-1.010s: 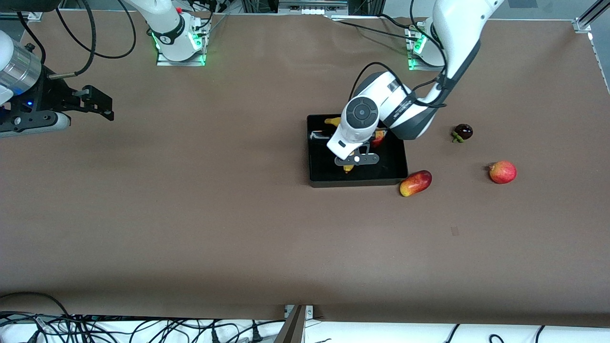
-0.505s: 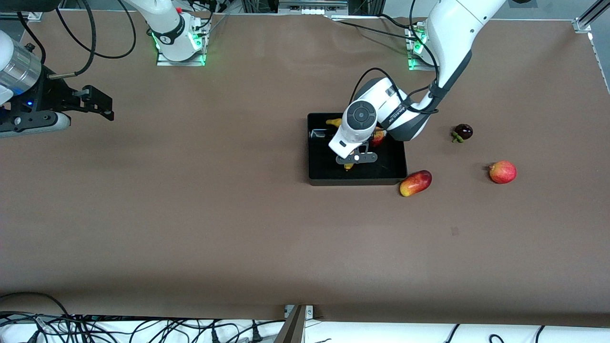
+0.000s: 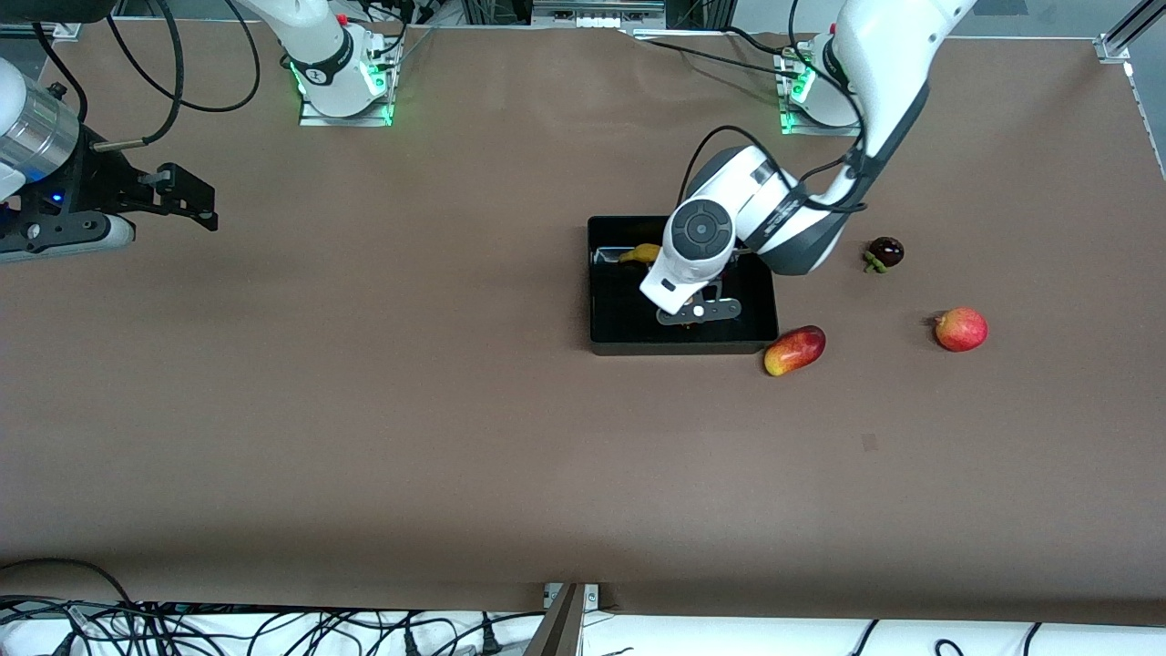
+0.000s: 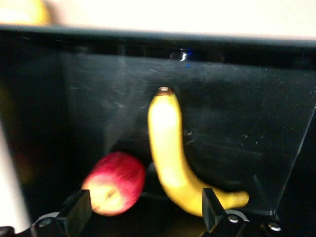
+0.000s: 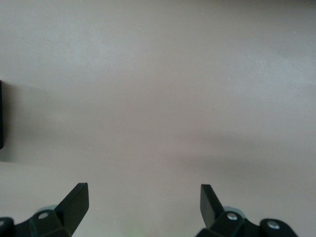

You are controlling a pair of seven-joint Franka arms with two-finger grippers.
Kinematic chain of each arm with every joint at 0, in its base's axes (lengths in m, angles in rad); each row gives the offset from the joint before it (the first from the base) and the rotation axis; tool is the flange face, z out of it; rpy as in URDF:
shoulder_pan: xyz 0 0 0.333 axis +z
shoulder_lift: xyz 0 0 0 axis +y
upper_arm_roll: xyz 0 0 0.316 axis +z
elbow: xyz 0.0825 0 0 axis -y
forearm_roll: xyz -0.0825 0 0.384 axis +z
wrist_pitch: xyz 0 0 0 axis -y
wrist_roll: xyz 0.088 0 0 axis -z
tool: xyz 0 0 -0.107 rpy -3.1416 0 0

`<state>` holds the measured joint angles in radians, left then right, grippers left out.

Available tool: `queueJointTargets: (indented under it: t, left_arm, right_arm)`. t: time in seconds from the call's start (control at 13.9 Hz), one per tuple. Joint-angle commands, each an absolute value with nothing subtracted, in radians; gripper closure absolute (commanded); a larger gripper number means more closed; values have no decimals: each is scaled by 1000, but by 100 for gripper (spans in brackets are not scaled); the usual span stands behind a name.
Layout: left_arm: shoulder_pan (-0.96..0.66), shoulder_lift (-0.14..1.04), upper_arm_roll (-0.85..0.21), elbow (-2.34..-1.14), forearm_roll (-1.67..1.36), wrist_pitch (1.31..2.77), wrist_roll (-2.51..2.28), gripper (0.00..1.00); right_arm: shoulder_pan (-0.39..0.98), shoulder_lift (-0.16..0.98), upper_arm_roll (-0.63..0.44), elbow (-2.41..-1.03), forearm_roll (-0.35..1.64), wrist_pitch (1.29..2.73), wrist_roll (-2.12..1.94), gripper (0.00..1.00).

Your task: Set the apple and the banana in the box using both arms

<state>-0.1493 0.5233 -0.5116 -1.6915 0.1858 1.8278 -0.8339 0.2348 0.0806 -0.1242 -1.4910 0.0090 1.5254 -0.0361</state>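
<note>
A: We are seeing the left gripper (image 4: 143,215) hanging wide open and empty over the shallow black plastic box (image 3: 610,310).

B: The curved yellow banana (image 4: 173,155) and small red apple (image 4: 113,182) are lying inside, below its fingers. The right gripper (image 5: 143,207) is waiting, spread wide, holding nothing.

Brown matte table covering (image 3: 383,437) fills nearly the whole front view, faintly creased, with one small dark mark at lower right of centre. Aluminium frame rails (image 3: 1122,27) at the upper corners. White strip along the bottom edge carries tangled black cables (image 3: 182,629). Lighting even and diffuse, soft shadows.
</note>
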Motion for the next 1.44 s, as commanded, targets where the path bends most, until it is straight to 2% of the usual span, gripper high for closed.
queueJointTargets:
  t: [0.0,0.14,0.29,0.43,0.65,0.79,0.94,1.37]
  left_arm:
    - [-105,511,-517,-1486,193,1562,-712,0]
    - [-25,499,-522,-1384,193,1450,-565,0]
    - [35,430,-494,-1354,164,1430,-403,0]
    - [19,332,-352,-1380,100,1440,-300,0]
    - [-38,169,-117,-1480,0,1454,-84,0]
    - [-55,65,-48,-1544,15,1550,-8,0]
    - [-57,-24,-23,-1647,17,1620,-9,0]
    - [-54,-21,5,-1654,17,1601,-63,0]
  right_arm:
    - [230,78,-117,-1485,-2,1528,-32,0]
    - [230,78,-117,-1485,-2,1528,-32,0]
    - [230,78,-117,-1485,-2,1528,-32,0]
    - [230,78,-117,-1485,-2,1528,-32,0]
    - [230,78,-117,-1485,-2,1528,-32,0]
    - [230,78,-117,-1485,0,1528,-32,0]
    - [230,78,-117,-1485,-2,1528,-32,0]
    - [230,78,-117,-1485,-2,1528,-32,0]
